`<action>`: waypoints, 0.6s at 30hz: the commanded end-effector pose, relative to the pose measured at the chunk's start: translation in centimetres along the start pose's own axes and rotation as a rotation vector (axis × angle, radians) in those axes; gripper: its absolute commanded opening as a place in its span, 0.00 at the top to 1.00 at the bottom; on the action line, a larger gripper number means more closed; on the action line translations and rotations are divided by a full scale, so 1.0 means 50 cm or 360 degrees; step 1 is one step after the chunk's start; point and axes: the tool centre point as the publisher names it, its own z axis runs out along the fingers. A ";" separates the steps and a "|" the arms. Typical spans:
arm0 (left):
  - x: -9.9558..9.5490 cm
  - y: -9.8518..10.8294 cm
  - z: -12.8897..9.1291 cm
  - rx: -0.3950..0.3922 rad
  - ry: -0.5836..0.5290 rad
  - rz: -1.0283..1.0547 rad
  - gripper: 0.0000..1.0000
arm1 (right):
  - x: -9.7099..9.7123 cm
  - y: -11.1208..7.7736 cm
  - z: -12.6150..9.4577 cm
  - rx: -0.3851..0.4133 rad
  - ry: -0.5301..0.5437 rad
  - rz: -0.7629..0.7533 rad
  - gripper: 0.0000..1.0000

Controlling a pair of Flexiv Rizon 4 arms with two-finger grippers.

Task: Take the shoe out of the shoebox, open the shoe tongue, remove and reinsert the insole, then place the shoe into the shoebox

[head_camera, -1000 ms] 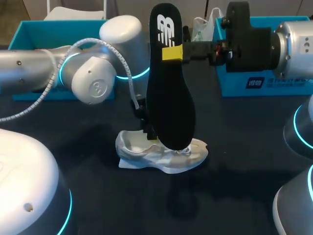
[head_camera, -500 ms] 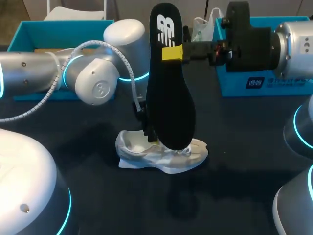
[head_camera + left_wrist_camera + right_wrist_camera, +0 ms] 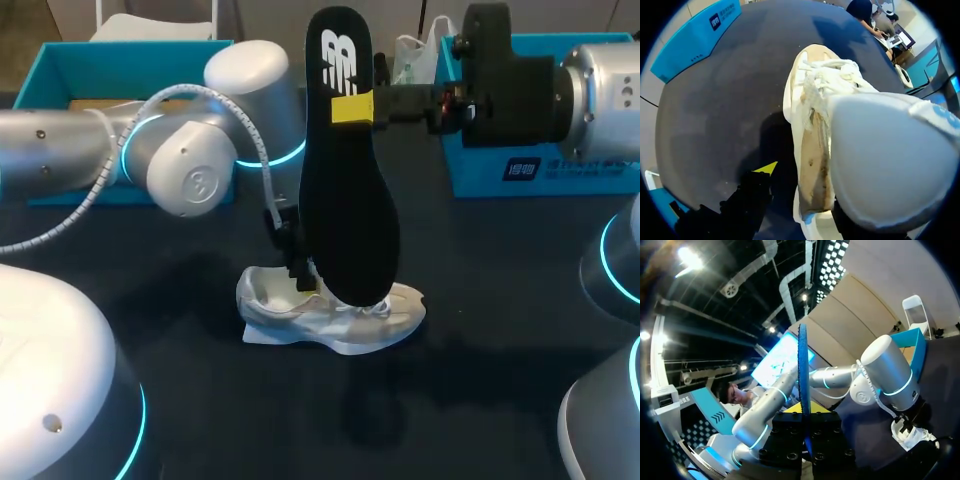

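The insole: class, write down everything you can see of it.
The insole is black, thin and flat, with a white logo near its narrow heel end. It is held upright, heel up, clamped near the heel by the right pincer. Its broad toe end hangs in the air, clear of the white shoe.

Silver left arm (image 3: pixel 60 140), trailing a ribbed cable (image 3: pixel 256 140), and right arm (image 3: pixel 600 95) wear cyan rings.

One shoe (image 3: pixel 330 315), one insole (image 3: pixel 345 180) — two blue boxes, the left box (image 3: pixel 60 62) and the right box (image 3: pixel 570 178)
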 end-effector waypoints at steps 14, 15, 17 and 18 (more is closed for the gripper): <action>0.010 0.010 0.008 0.0007 0.0040 -0.0009 0.99 | -0.001 0.001 0.008 0.0000 -0.0003 0.0002 1.00; 0.011 0.009 0.008 0.0009 0.0045 -0.0008 1.00 | -0.001 0.001 0.008 0.0000 -0.0003 0.0002 1.00; 0.015 0.008 0.006 0.0017 0.0055 0.0003 1.00 | -0.001 0.001 0.008 0.0000 -0.0003 0.0002 1.00; 0.017 0.007 0.004 0.0022 0.0061 0.0010 1.00 | -0.001 0.001 0.008 0.0000 -0.0003 0.0002 1.00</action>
